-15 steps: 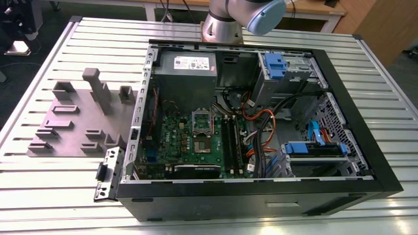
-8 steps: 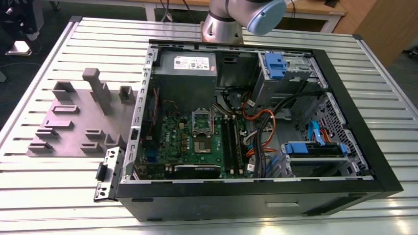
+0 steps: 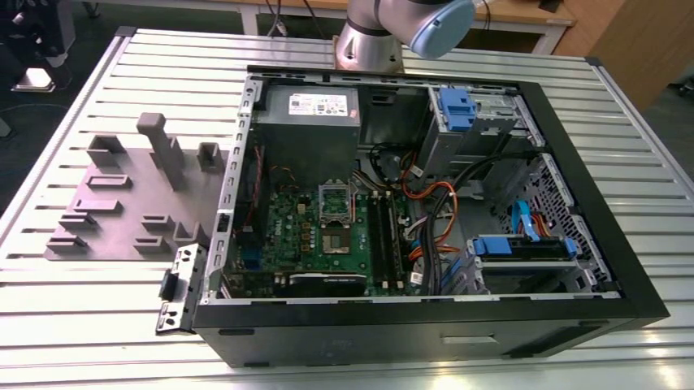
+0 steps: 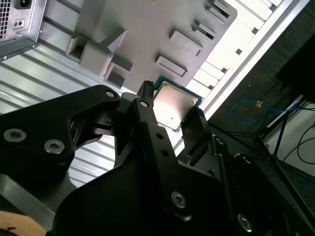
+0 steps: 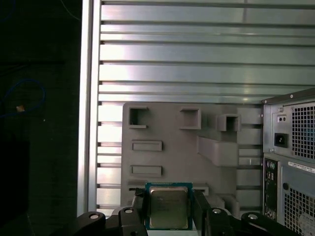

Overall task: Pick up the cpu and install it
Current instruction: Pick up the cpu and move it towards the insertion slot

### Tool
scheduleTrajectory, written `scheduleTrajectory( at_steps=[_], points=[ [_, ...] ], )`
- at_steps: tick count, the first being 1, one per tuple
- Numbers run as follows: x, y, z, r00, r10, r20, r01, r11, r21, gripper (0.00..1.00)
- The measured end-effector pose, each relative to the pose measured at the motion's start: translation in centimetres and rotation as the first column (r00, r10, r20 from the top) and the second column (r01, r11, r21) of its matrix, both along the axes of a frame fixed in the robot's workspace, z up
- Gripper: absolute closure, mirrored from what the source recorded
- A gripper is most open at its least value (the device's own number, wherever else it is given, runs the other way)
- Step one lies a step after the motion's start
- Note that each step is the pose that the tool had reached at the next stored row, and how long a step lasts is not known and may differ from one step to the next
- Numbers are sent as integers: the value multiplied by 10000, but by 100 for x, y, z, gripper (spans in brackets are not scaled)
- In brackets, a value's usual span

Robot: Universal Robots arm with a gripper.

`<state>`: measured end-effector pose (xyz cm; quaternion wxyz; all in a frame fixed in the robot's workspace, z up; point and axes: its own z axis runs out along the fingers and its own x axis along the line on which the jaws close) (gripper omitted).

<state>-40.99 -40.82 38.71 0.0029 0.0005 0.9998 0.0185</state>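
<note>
The end effector [image 5: 169, 202] is clenched on the cpu [image 5: 168, 212], with a black finger [image 5: 139, 209] pressed against each of two opposite edges. The chip's silver top shows in both wrist views. The grey tray [image 5: 197, 147] and slatted counter [image 5: 197, 64] lie behind the cpu, which is outside the case [image 3: 434, 333]. In the exterior view the tray sits at the case's left, and the arm [image 3: 375, 36] stands behind.

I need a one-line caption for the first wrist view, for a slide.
The hand holds the cpu by two edges; behind lie the grey fixture plate and the computer case.
</note>
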Motion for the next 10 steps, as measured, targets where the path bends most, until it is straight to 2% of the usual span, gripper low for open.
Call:
scheduleTrajectory(
  at_steps=[10],
  points=[
    [38, 0, 0, 10000, 0, 0, 0, 10000, 0, 53]
  ],
)
